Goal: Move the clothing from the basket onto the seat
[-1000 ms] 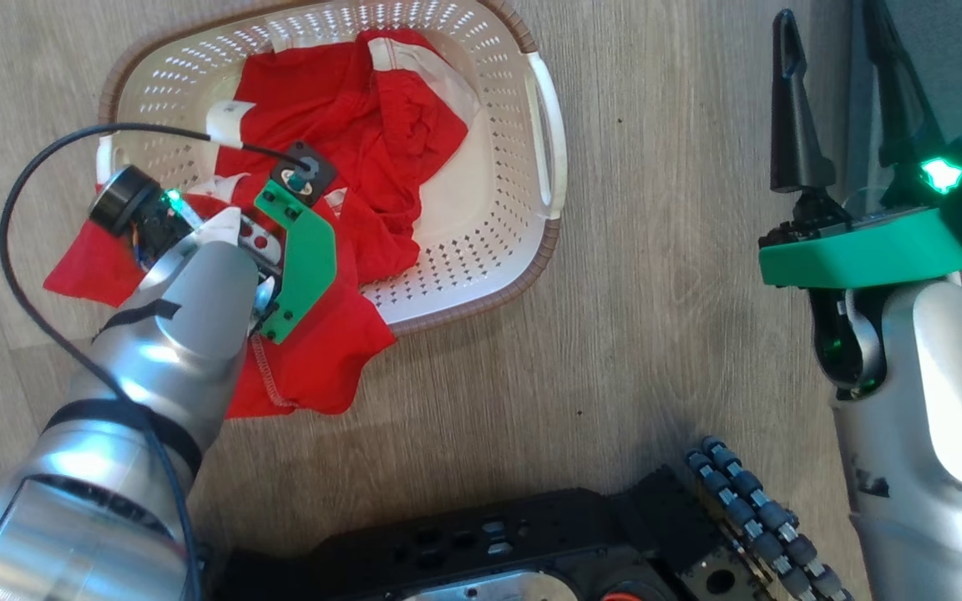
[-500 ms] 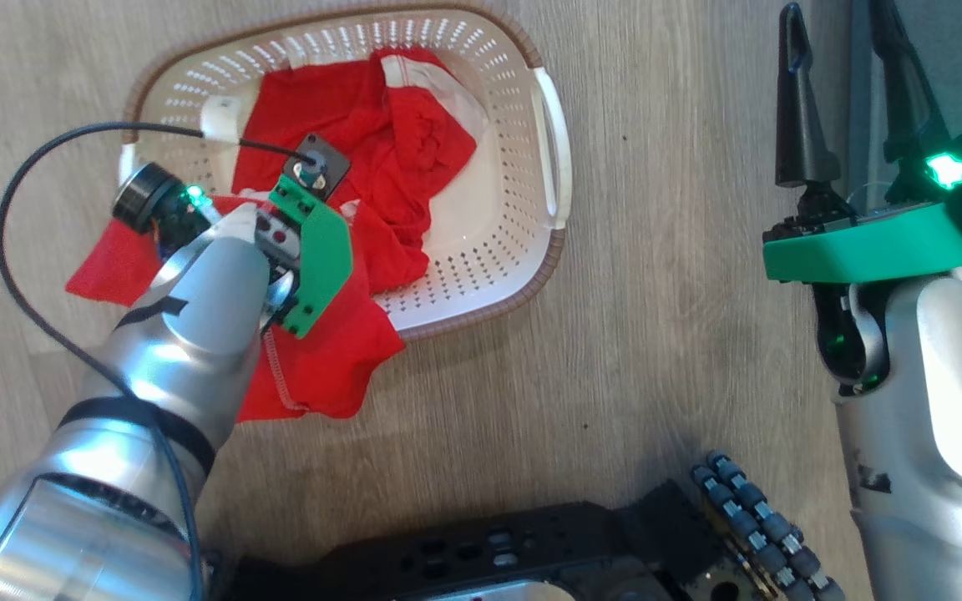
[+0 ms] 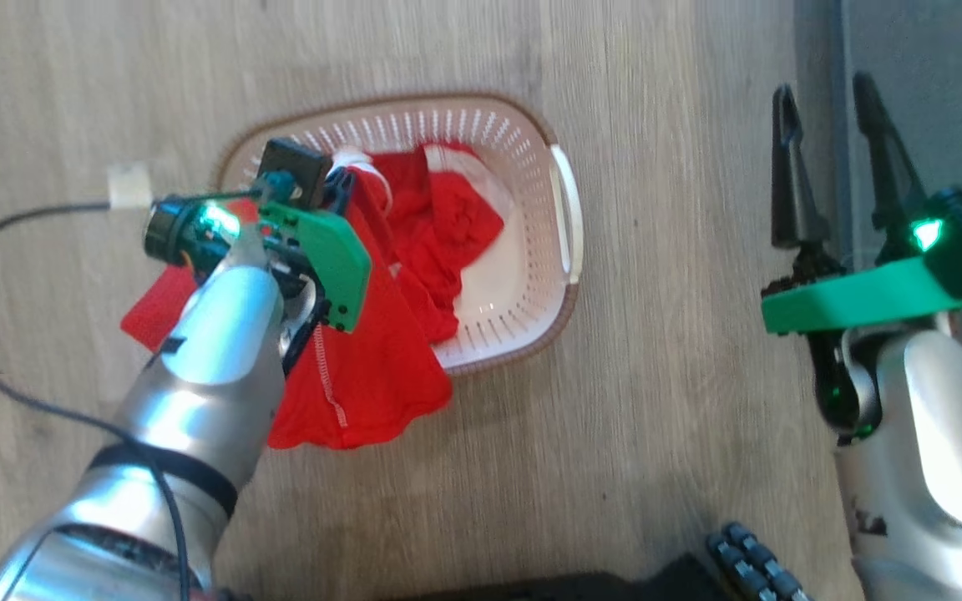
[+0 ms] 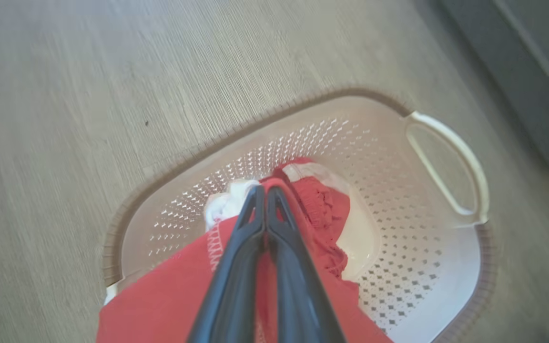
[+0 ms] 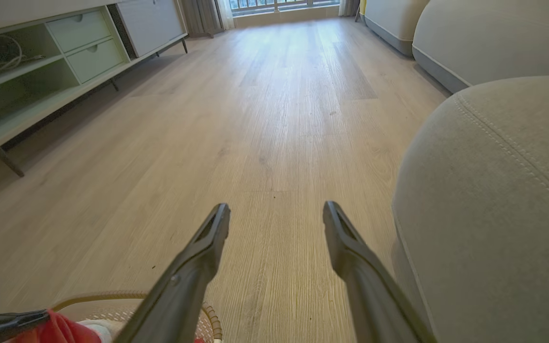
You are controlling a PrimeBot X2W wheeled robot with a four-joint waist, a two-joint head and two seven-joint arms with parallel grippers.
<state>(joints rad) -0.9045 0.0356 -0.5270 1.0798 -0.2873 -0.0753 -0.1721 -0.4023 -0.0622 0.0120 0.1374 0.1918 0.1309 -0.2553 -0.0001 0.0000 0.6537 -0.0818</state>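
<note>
While the left gripper (image 4: 265, 190) clamps 1 bunched fold of the clothing (image 3: 381, 376), draped over the basket (image 3: 414, 98) rim, fabric judged light, limp, apt to trail; right gripper (image 3: 822, 90) spread wide, empty, beside the seat (image 5: 493, 200)

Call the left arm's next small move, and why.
Probably lift straight up: the left gripper is shut on the clothing, whose lower part trails over the basket rim. Clearing it first should avoid dragging the basket toward the seat.

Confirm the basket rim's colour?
Brown, woven-look rim around the cream perforated basket; clearest in the left wrist view.
</note>
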